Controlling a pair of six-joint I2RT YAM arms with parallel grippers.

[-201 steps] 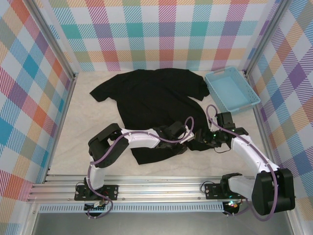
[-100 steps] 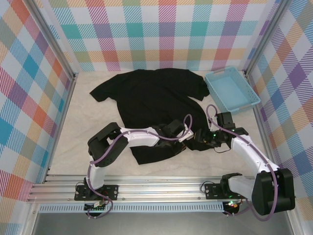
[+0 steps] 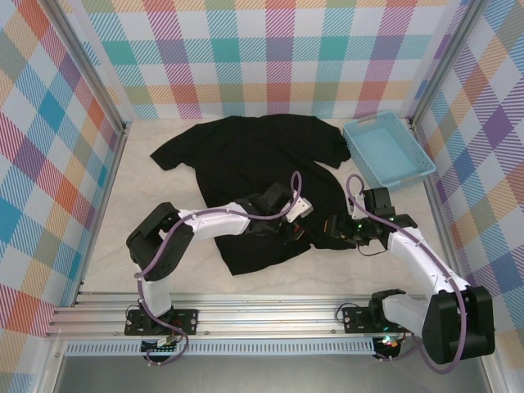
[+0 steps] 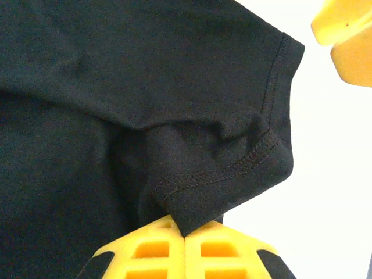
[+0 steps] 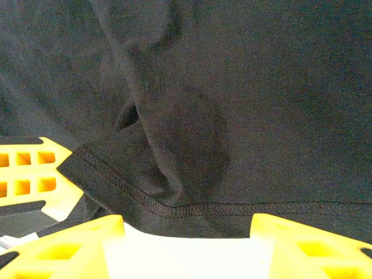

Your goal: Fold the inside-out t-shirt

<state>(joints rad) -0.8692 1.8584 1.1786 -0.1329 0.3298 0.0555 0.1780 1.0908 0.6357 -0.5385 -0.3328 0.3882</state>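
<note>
Around the middle of the near hem of the inside-out t-shirt (image 3: 254, 168), which lies spread black over the middle and far part of the table (image 3: 139, 196), the left pincer (image 4: 185, 229) has just closed. A second ago its jaws stood a little apart; now they are clamped on the stitched hem at that spot. Its arm has also drawn back towards the far left, taking the pinched hem along, so the near edge of the cloth has pulled in and bunched slightly. I judge that the hold for a first fold is made on this side. The right pincer (image 5: 186, 238) has kept its place just to the right, jaws apart. The hem runs across in front of its fingertips, but nothing is caught between them. It probably has to take its own piece of hem before the near edge can be carried over evenly; lifted by one spot alone, the soft cloth would likely twist. No coloured print shows on the upper side. Counted: one table, one t-shirt, two arms, one light-blue basket (image 3: 391, 151) at the far right near a sleeve, and two pincers.
</note>
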